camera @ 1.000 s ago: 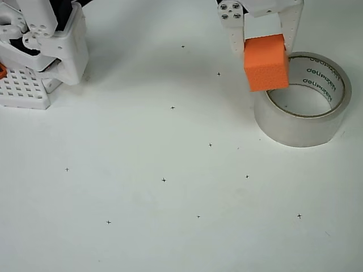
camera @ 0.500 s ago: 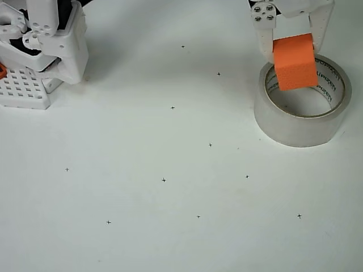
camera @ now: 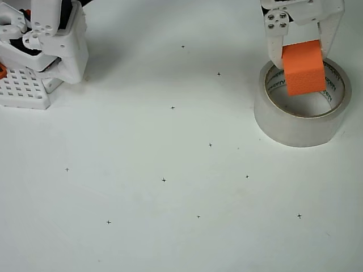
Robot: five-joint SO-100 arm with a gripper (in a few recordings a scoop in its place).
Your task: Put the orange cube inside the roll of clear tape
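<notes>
The orange cube (camera: 304, 69) hangs over the hole of the roll of clear tape (camera: 302, 103), tilted slightly, no long axis to speak of. The white pincer (camera: 303, 50) is clamped on its sides. The roll lies flat, hole upward, on the white bench (camera: 170, 198).

Lab bench – white table (camera: 170, 226) with printed cross marks (camera: 164, 180); robot base (camera: 42, 45).

Orange cube (camera: 304, 68): matte, bright, plain-faced, slightly tilted, raised over the far part of the tape roll's hole, at far right in the overhead view. Roll of clear tape (camera: 302, 127): whitish translucent ring lying flat, hole up, pale core with dark lettering.
</notes>
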